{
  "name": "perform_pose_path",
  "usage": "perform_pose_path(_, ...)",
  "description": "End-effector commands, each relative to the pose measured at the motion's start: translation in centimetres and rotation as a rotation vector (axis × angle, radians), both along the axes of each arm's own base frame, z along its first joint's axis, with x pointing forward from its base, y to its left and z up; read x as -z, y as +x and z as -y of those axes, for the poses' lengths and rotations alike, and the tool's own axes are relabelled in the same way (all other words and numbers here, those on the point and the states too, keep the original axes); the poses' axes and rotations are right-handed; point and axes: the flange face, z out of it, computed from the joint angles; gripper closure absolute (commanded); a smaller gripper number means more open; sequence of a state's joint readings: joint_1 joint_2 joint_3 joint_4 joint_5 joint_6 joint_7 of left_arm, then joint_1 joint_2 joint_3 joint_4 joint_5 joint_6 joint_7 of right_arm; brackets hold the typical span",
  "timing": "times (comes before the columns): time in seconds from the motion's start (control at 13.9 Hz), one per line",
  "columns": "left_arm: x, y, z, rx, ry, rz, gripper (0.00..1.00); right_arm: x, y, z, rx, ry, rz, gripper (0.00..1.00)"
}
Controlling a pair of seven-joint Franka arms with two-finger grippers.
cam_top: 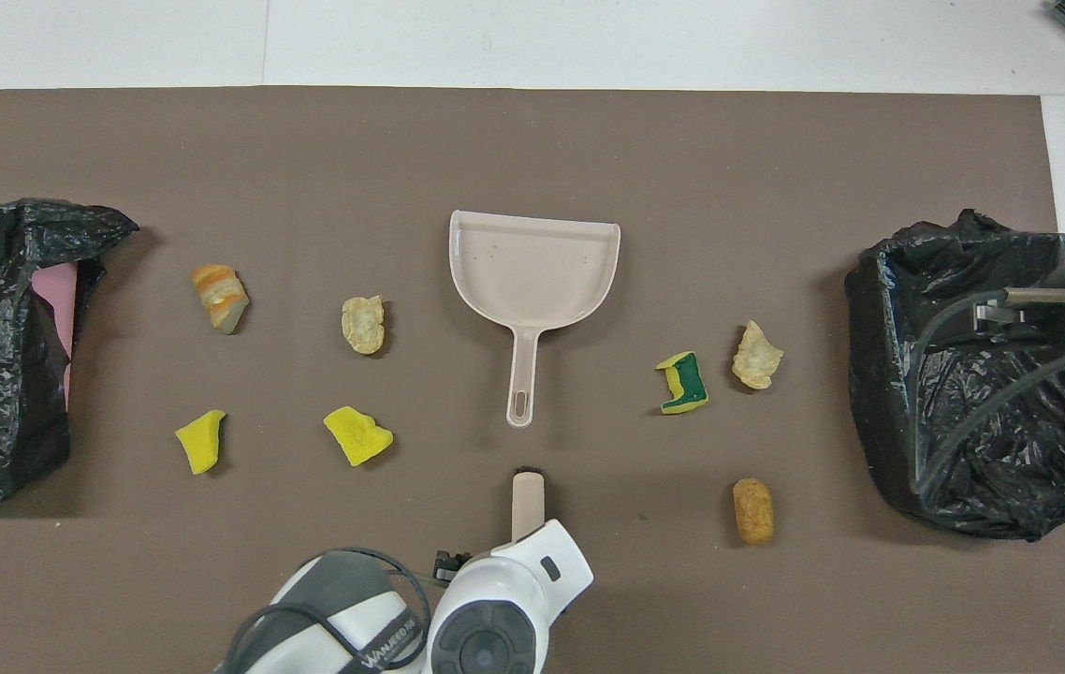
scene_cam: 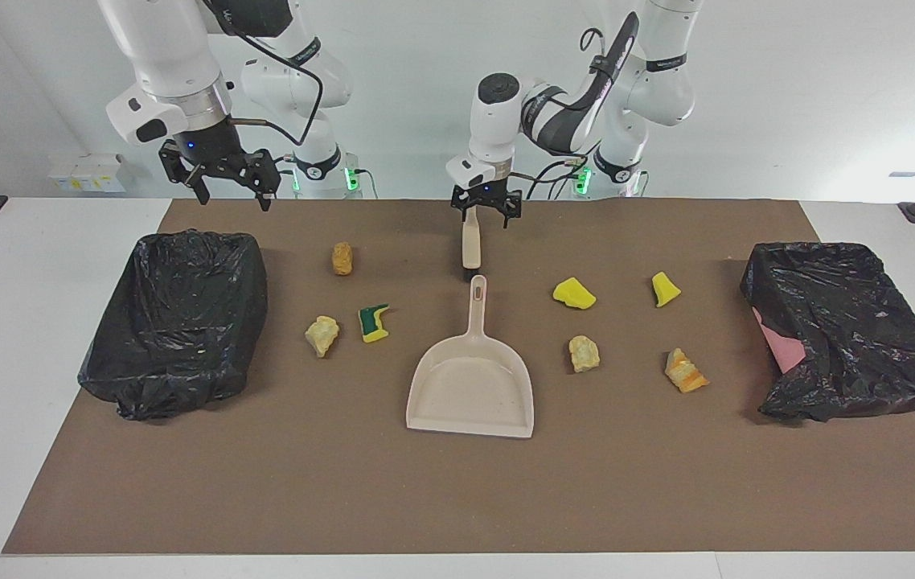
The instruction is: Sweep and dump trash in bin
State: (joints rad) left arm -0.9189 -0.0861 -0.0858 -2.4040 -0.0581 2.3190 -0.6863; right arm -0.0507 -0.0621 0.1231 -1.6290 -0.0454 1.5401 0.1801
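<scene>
Seven scraps lie unswept around the empty dustpan; the left gripper, jaws apart, hangs over the brush; the right gripper, open, waits above the mat near a bin.

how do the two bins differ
The bin at the right arm's end stands open, its liner tucked in, a hollow showing. The bin at the left arm's end has crumpled liner draped over its top, with pink showing at one side. Both wear black liners and sit on the brown mat.

Open mat around scattered scraps
</scene>
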Motion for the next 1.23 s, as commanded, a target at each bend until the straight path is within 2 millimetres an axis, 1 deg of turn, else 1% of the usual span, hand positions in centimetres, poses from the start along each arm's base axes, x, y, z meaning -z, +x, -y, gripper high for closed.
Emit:
perform_pose_path(0.0,1.8,-3.8,1.6,0.0,0.003,-0.006,0.0,-0.1,0.1,0.1,0.017,0.017,0.044,0.0)
perform_pose_path(0.07,2.5,-5.2,2.4,-0.002,0.007,-0.008,0.0,0.0,0.2,0.1,0.019,0.017,0.046,0.0)
perform_pose_path(0.14,2.5,-5.7,2.5,-0.008,0.012,-0.01,0.0,0.0,0.3,0.1,0.019,0.019,0.047,0.0)
perform_pose_path(0.36,2.4,-5.7,2.5,-0.019,0.013,-0.011,0.0,0.0,0.4,0.1,0.018,0.02,0.058,0.0)
perform_pose_path(0.43,2.0,-5.7,2.6,-0.02,0.008,-0.008,0.0,0.1,0.5,0.1,0.018,0.02,0.057,0.0)
perform_pose_path(0.5,1.6,-5.6,2.4,-0.023,0.013,-0.011,0.02,0.3,0.7,0.1,0.021,0.021,0.057,0.0)
perform_pose_path(0.58,1.3,-5.5,2.3,-0.024,0.031,-0.02,0.07,0.7,1.0,0.0,0.019,0.022,0.063,0.0)
perform_pose_path(0.65,1.0,-5.4,2.2,-0.028,0.038,-0.024,0.14,0.9,1.2,-0.2,0.016,0.023,0.066,0.0)
perform_pose_path(0.72,0.8,-5.3,2.0,-0.031,0.043,-0.027,0.32,1.2,1.3,-0.3,0.014,0.023,0.061,0.0)
perform_pose_path(0.79,0.7,-5.2,1.8,-0.033,0.051,-0.031,0.77,1.5,1.4,-0.5,0.011,0.024,0.061,0.0)
perform_pose_path(0.86,0.8,-5.1,1.7,-0.033,0.059,-0.036,1.0,1.6,1.4,-0.9,0.004,0.024,0.064,0.0)
perform_pose_path(0.94,0.8,-5.0,1.4,-0.035,0.072,-0.043,1.0,1.9,1.3,-1.0,0.001,0.023,0.061,0.0)
perform_pose_path(1.01,0.2,-4.3,1.0,-0.045,0.071,-0.045,1.0,2.1,1.4,-1.4,0.0,0.023,0.058,0.0)
perform_pose_path(1.08,-0.5,-2.7,0.1,-0.079,0.073,-0.048,1.0,2.5,1.3,-1.5,0.006,0.023,0.052,0.0)
perform_pose_path(1.15,-1.3,-2.2,-0.4,-0.092,0.082,-0.054,1.0,3.3,1.4,-2.3,0.014,0.031,0.055,0.0)
